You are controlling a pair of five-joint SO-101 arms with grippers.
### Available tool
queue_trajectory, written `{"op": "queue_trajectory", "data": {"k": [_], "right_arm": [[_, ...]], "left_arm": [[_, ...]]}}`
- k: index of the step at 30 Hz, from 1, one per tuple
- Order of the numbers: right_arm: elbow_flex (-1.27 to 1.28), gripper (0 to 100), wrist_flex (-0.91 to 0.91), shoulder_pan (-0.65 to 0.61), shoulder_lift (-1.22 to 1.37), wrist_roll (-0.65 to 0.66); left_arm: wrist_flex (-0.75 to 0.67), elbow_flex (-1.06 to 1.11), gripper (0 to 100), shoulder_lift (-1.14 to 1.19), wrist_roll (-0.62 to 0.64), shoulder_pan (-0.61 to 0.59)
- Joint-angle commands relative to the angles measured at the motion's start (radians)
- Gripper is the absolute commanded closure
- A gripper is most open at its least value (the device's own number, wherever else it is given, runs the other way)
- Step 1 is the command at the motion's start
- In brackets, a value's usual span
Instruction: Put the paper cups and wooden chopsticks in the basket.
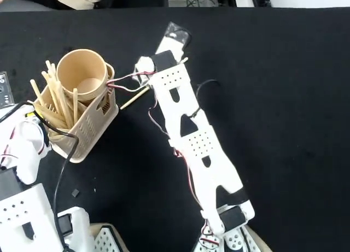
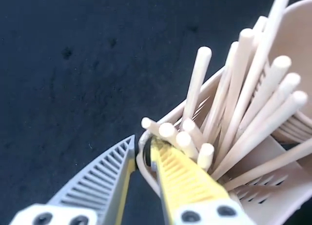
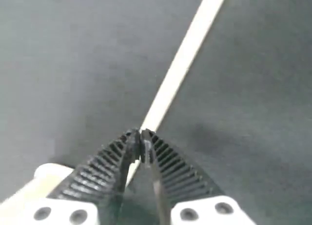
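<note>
The basket stands near the left edge of the surface, about midway between its near and far edges. Nested paper cups sit upright in the end of the basket toward the far edge. A bundle of wooden chopsticks fills the other end, leaning at mixed angles with their tips sticking out above the rim.

The left tool is at the basket's corner closest to the left edge. Its grey and yellow fingers are drawn narrow, with the basket's rim caught between them and the chopstick ends just beside the yellow finger.

One loose chopstick lies on the surface to the right of the basket. It slants away toward the far edge, and its nearer end is just beside the basket's wall; I cannot tell whether they touch. The right arm stretches from the near edge across the middle of the surface and covers the middle of this chopstick. The right tool has its black toothed fingers closed to their tips on the chopstick, which runs on past them over the dark surface.
</note>
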Motion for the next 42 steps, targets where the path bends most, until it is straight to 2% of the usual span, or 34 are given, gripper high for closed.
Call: {"op": "queue_trajectory", "data": {"k": [1,3,7,11,16,19,26,33,42], "right_arm": [[-0.004,98.6,-0.173,-0.011,-0.044,-0.002],[0.001,98.6,-0.224,-0.009,-0.013,0.009],[-0.051,98.6,-0.172,-0.009,0.021,0.021],[-0.048,98.6,-0.155,0.011,0.081,0.141],[-0.05,98.6,-0.157,0.017,0.148,0.195],[-0.042,98.6,-0.141,0.017,0.171,0.304],[-0.051,98.6,0.061,0.026,0.127,0.428],[0.05,98.5,0.087,0.078,0.035,0.664],[0.602,98.5,0.086,0.043,-0.311,1.157]], "left_arm": [[0.0,0.091,97,0.008,0.0,-0.013],[0.0,0.091,97,0.008,0.0,-0.013],[0.0,0.091,97,0.008,0.0,-0.013],[0.0,0.091,97,0.008,0.0,-0.013],[-0.006,0.102,97,0.008,0.0,-0.013],[-0.006,0.102,97,0.008,0.0,-0.013],[-0.008,0.094,97,0.008,0.0,-0.013],[-0.003,0.045,97,0.008,0.003,-0.005],[-0.003,0.048,97,0.008,0.003,-0.005]]}}
